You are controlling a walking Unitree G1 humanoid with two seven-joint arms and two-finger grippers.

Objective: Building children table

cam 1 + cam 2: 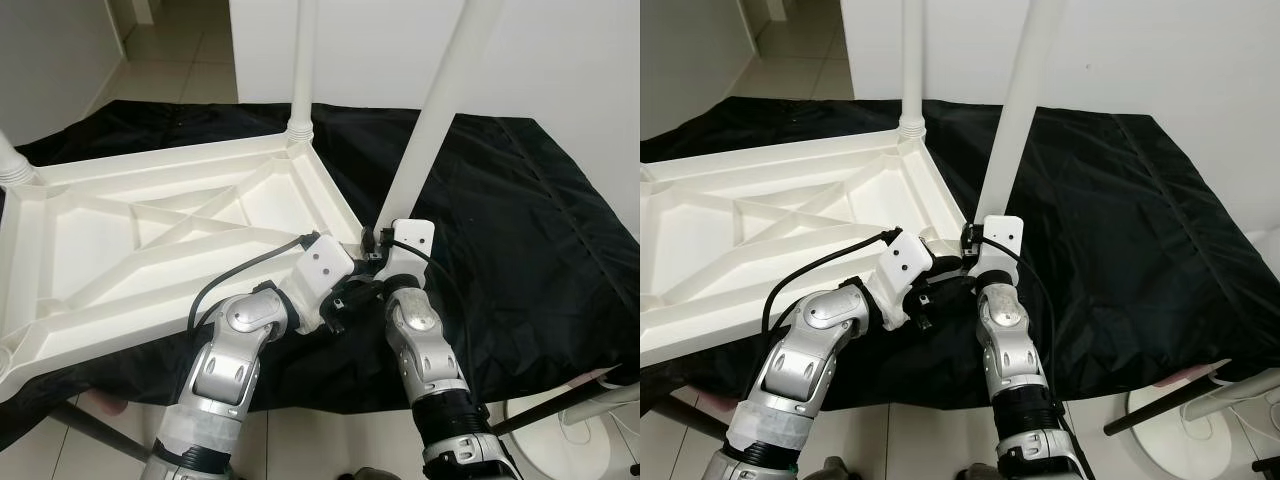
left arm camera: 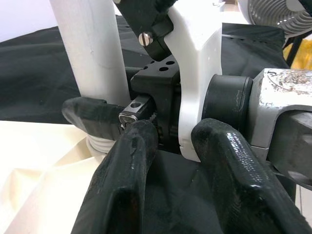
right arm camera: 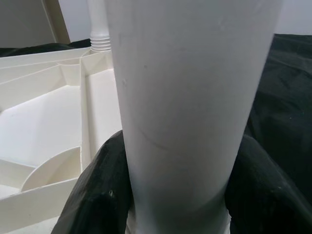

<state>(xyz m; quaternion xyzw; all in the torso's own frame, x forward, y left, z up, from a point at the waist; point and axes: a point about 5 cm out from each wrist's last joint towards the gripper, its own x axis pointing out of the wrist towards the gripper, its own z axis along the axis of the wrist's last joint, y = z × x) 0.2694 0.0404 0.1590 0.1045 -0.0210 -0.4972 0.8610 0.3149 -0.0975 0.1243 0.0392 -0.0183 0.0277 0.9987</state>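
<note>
The right gripper (image 3: 170,195) is clenched around the near white leg (image 1: 430,120), low down, just above where the leg meets the near right corner of the upturned tabletop (image 1: 120,250); its two black fingers (image 3: 92,195) press on either side of the tube. The left gripper (image 2: 165,161) sits just beside it, fingers spread and holding nothing, their tips close to the right wrist and the leg's ribbed base.

The leg looks like hollow moulded plastic: light, stiff, smooth and likely slippery, so a low grasp near the socket should give the best control for pushing or twisting it home, while a high grasp would lever it sideways. This leg leans a little, so I judge it not fully seated. The tabletop is a ribbed white shell, light enough to slide on the black cloth (image 1: 520,220) beneath it unless steadied at its rim.

A second leg (image 1: 303,70) stands upright at the far corner, a third (image 1: 14,165) at the left. Open cloth lies to the right; the cloth's front edge drops to tiled floor (image 1: 330,440) just behind the arms.
</note>
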